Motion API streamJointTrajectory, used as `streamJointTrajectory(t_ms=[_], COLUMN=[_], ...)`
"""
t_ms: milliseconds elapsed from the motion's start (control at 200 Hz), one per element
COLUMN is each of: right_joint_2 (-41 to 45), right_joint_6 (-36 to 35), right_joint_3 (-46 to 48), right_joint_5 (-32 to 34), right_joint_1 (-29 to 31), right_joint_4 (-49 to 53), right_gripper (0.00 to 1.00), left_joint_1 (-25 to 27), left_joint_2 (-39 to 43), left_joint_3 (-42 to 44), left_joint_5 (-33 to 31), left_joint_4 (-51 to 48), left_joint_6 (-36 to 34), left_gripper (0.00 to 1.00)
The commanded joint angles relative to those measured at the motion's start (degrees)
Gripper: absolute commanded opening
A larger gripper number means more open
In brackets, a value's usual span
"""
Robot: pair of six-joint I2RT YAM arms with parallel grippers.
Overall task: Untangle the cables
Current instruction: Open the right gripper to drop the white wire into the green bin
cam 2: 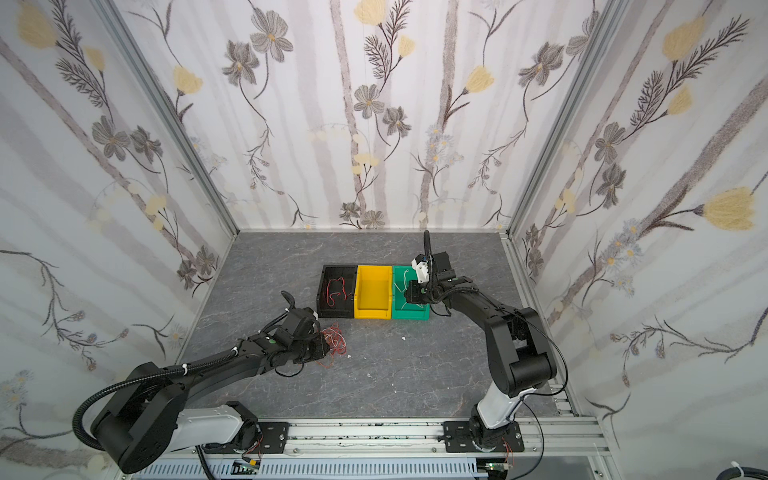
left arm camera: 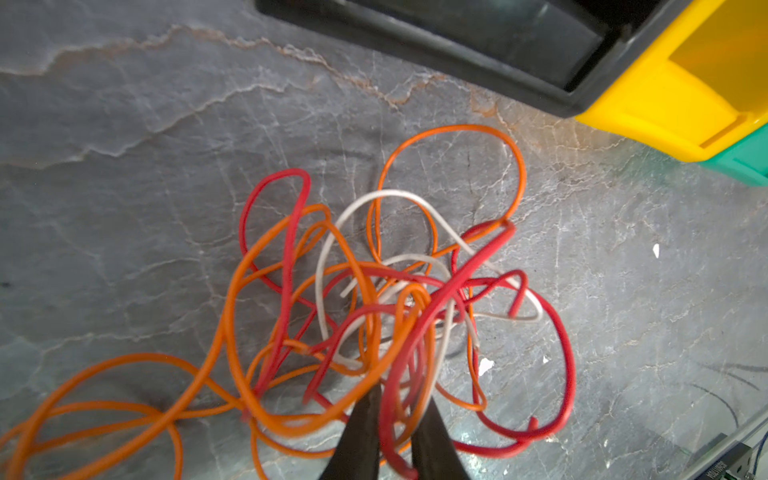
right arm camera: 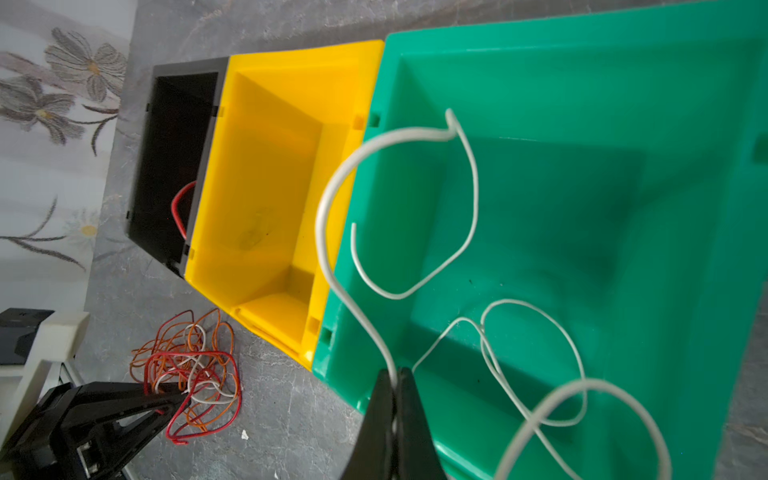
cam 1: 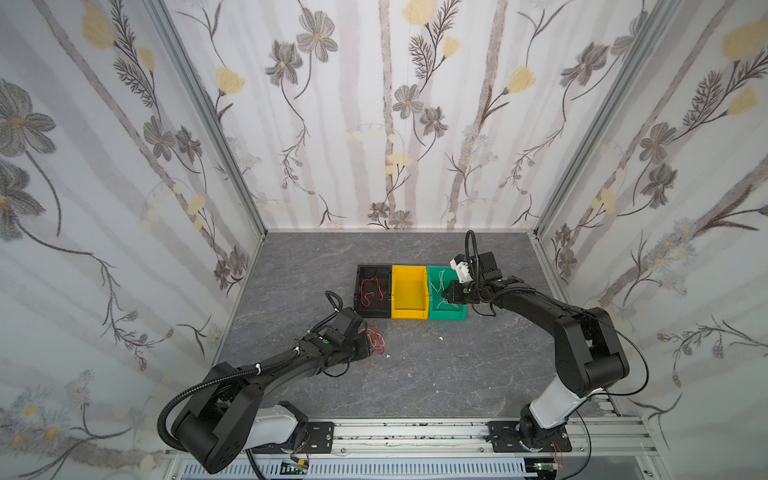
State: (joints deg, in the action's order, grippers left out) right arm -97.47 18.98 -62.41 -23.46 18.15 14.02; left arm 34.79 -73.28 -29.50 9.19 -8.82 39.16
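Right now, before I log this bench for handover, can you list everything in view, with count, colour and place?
bins: three in a row on the table: black bin, yellow bin, green bin
cable tangle: one, with red, orange and white strands, on the table in front of the black bin
red cable: one, red, inside the black bin
white cable: at least one, white, looping up from the green bin; exact count unclear
scraps: a few, white, scattered on the table
table: one, grey marbled
left gripper: one, black, jaws shut on the cable tangle
right gripper: one, black, jaws shut on the white cable at the green bin
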Motion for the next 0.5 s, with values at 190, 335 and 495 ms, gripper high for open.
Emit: streamJointTrajectory(t_ms=[190, 335, 495], right_joint_2=[-7.82, -7.13, -4.11], right_joint_6=[1.76, 1.23, 1.14], right_joint_3=[-9.95, -11.5, -11.59], right_joint_5=[5.16, 6.68, 5.49], right_joint_1=[0.43, 0.74, 0.82], right_joint_4=[11.85, 14.05, 14.63], right_gripper=[0.03, 0.24, 0.33], left_joint_1=[0.71, 1.17, 1.7], left_joint_2=[-0.33, -0.29, -1.01], left_joint_3=[-0.65, -0.87, -1.6], left_joint_5=[-0.95, -1.09, -1.0], left_joint_4=[0.29, 0.29, 0.35], left_joint_6=[0.44, 0.66, 0.57], left_gripper=[0.17, 0.17, 0.17])
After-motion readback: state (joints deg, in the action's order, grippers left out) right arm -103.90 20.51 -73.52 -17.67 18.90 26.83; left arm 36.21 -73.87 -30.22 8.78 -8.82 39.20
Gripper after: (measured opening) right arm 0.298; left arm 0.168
